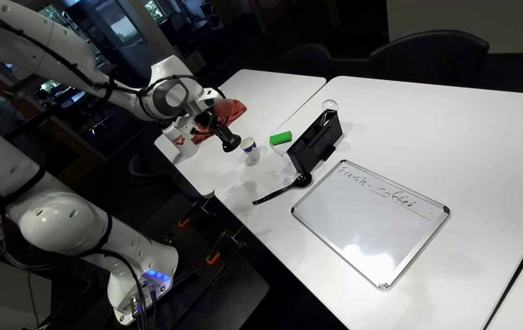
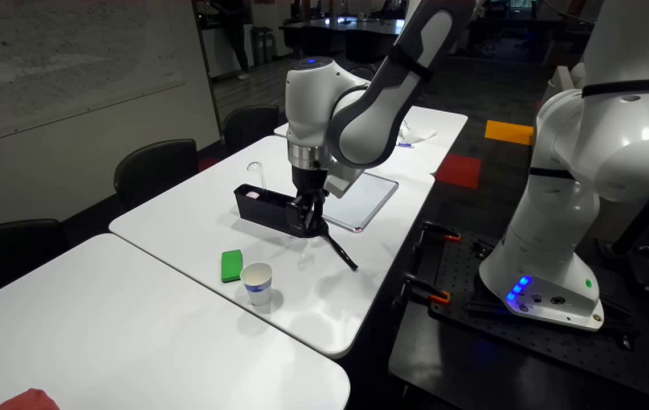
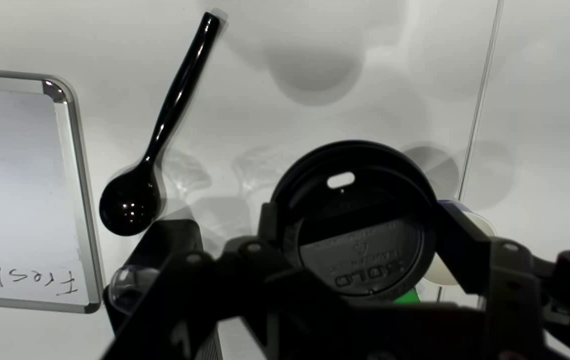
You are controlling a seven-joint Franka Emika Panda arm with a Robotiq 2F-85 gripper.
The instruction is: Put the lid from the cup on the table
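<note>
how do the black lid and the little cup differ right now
Colour: the lid is black; the cup is white with blue print.
Shape: the lid is a shallow disc; the cup is a taller, tapered vessel.
Position: the lid is held above the table in the gripper; the cup stands upright on the table.
Both are round.

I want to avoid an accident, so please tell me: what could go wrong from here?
The gripper holds the lid by its edges, so it might slip. The open cup stands on the table; a low sideways move could tip it. The spoon lies there too: a lid lowered onto it would probably sit crooked.
</note>
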